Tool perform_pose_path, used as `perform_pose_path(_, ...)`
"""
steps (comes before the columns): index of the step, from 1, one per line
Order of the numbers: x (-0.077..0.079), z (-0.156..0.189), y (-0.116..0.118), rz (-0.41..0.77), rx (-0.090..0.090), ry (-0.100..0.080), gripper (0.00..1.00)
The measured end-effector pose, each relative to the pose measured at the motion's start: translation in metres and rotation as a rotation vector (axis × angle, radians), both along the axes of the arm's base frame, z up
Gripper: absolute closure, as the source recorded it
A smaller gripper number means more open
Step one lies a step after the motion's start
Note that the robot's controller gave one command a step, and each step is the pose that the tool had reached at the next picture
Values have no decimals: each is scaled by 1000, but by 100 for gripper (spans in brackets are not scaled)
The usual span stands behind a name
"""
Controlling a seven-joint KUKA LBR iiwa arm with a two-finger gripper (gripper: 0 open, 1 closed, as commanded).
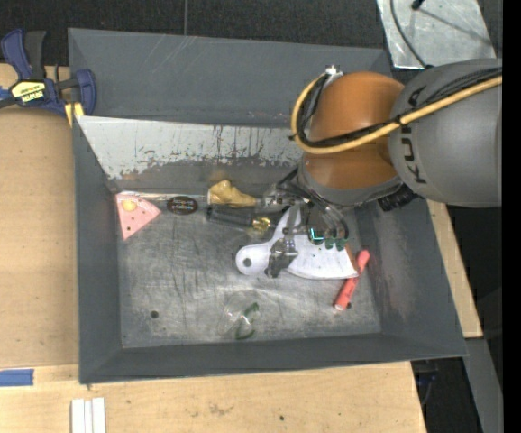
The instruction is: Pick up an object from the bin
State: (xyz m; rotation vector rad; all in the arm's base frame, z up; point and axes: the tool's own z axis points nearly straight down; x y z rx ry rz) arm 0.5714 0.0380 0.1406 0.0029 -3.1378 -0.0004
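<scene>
Light is thrown from above, fairly evenly. The brightest band is found on the back wall [179, 147] of the bin [98, 269], behind and left of the gripper [281, 255], where the metal is washed pale. The floor left of the gripper is left dimmer, with faint streaky reflections. A soft shadow is cast just right of the gripper, under the arm. A dull sheen is carried by the orange cover [351, 124] behind it.

arm [450, 138]: enters from right | wrist [351, 133]: orange-covered | end effector [280, 258]: pointing down
</scene>
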Motion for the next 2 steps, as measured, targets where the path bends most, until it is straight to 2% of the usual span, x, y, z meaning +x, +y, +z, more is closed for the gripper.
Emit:
perform_pose_path(1,2,3,0,-1,0,-7,0)
perform_pose_path(2,9,-20,-1,-49,1,-15,0)
